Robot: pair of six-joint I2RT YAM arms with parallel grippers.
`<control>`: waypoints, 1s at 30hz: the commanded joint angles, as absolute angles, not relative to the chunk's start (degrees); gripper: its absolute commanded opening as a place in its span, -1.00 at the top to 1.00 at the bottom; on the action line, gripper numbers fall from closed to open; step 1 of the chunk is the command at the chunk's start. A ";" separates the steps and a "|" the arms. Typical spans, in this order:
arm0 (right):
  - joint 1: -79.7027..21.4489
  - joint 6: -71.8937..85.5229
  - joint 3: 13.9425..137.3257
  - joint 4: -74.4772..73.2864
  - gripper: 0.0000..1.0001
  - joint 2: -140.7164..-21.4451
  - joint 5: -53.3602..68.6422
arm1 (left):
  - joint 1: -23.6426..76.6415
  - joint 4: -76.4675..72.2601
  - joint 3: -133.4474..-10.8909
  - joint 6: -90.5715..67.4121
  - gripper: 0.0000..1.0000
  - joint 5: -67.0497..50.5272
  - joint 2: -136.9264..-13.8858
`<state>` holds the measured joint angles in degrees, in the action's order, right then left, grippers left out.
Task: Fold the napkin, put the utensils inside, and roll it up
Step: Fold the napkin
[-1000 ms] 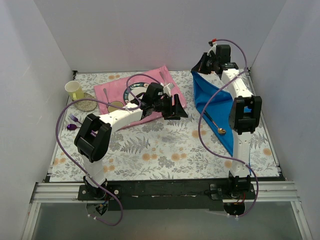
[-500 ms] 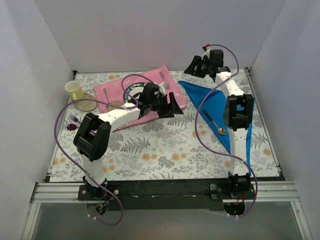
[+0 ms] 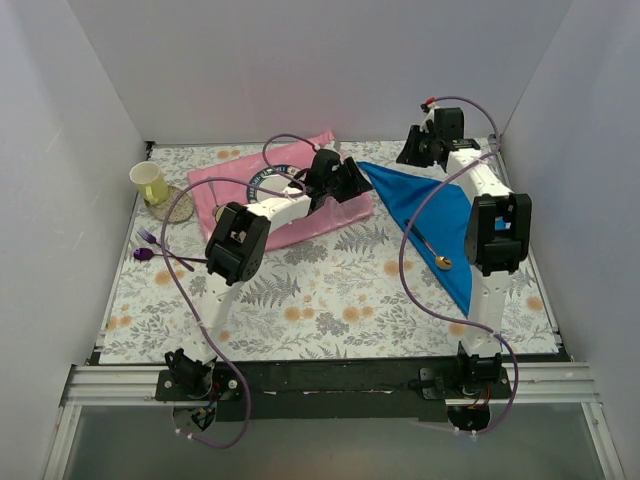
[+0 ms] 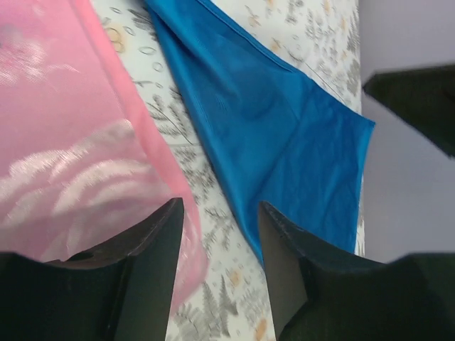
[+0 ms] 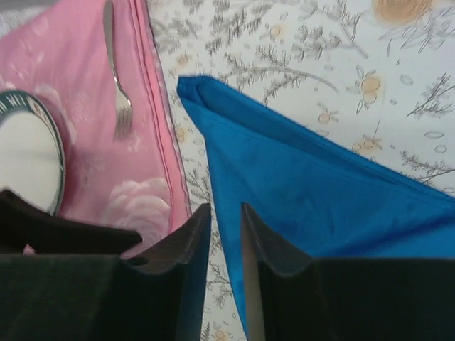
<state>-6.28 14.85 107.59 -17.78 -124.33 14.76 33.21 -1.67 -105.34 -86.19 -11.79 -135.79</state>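
Gold is glinting nearest to me in the overhead view: the round bowl of the spoon (image 3: pixel 428 246), whose thin dark handle is pointing toward the upper left. It is lying on top of the napkin (image 3: pixel 425 200), in the right half of the frame. The blue cloth is lying flat on the table (image 3: pixel 320 290) as a long triangle, and its doubled edge suggests to me that the fold is already made.

Farther back, I am holding my left hand (image 4: pixel 219 220) over the gap between the napkin's upper-left corner and the pink placemat (image 4: pixel 64 142). Its fingers are standing well apart and gripping nothing. I am holding my right hand (image 5: pixel 224 209) at the far end of the cloth, above its long left edge. Its fingers are only slightly parted, with nothing caught between them as far as I can see.

So I am judging the task roughly halfway: cloth folded and spoon laid on it, but nothing wrapped over the spoon. The whole roll is left to do.
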 commanded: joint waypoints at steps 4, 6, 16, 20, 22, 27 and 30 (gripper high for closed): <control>-6.85 14.67 108.80 -14.24 0.56 -129.72 21.53 | 32.34 -6.85 -109.86 -90.00 0.13 -8.09 -139.48; -6.94 15.38 108.63 -12.75 0.56 -130.87 21.80 | 32.34 -7.91 -110.30 -90.44 0.13 -7.91 -140.09; -6.94 19.33 110.91 -7.91 0.58 -136.93 24.43 | 31.64 -17.31 -109.07 -93.42 0.10 -8.26 -141.59; -6.94 20.12 115.13 -7.65 0.58 -141.14 23.91 | 31.11 -19.68 -108.55 -95.18 0.10 -8.70 -142.12; -6.94 20.39 118.28 -7.47 0.57 -142.73 23.73 | 31.03 -19.95 -108.54 -95.54 0.10 -9.49 -142.38; -6.68 21.70 122.08 -4.40 0.53 -146.16 22.15 | 30.06 -20.56 -107.67 -95.10 0.02 -11.07 -141.68; -6.33 23.20 124.62 -2.64 0.50 -148.27 22.67 | 29.45 -20.65 -107.14 -95.53 -0.01 -11.33 -141.59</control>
<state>-6.81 21.10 119.70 -8.08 -146.08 22.57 30.46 -19.16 -107.70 -95.22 -10.31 -142.21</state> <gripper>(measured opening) 0.241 0.495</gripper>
